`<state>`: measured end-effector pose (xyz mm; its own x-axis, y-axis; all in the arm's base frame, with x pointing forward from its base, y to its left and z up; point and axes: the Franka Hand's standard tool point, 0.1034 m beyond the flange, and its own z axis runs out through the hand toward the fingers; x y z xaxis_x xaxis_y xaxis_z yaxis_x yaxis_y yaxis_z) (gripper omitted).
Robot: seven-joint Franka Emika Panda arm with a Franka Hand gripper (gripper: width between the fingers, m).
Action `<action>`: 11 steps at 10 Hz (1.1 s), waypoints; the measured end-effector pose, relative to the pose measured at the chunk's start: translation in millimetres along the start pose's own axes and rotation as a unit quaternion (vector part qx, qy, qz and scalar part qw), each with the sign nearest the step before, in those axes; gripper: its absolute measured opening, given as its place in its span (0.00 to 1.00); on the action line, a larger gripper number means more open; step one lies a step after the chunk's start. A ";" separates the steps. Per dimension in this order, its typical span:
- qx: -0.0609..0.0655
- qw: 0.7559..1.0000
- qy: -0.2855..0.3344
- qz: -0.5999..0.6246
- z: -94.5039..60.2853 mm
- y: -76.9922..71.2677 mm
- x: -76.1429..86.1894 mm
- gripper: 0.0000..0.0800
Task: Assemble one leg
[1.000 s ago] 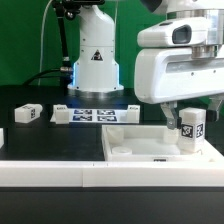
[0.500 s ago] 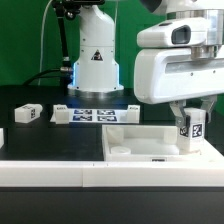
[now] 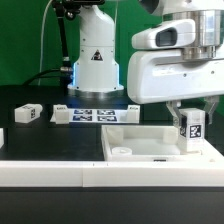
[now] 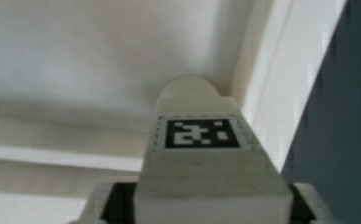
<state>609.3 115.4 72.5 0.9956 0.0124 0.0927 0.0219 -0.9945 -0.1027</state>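
My gripper (image 3: 189, 118) is shut on a small white leg (image 3: 190, 128) with black-and-white tags on its faces. It holds the leg upright over the right-hand part of the large white panel (image 3: 150, 143) in the exterior view. In the wrist view the leg (image 4: 200, 150) fills the middle between my fingers (image 4: 109, 205), its tip pointing at the panel's inner corner beside the raised rim (image 4: 283, 80). Whether the tip touches the panel I cannot tell. A second leg (image 3: 28, 113) lies on the black table at the exterior view's left.
The marker board (image 3: 95, 114) lies flat behind the panel, in front of the white robot base (image 3: 96, 60). Another small white part (image 3: 1, 138) shows at the left edge. A white ledge (image 3: 60, 170) runs along the table's front.
The arm has turned slightly in place, and the leg sits at about the same height over the panel. The other parts have not moved.
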 end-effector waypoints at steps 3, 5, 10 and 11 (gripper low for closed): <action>0.009 0.985 0.023 0.172 1.3 0.4 -0.4 0.36; 0.008 0.958 0.027 0.286 1.9 0.9 0.0 0.36; 0.016 0.891 0.025 0.452 0.8 9.2 1.8 0.36; 0.017 0.887 0.024 0.460 1.1 7.3 1.4 0.36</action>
<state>610.9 108.3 70.8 0.5880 -0.8088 -0.0041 -0.7952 -0.5771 -0.1859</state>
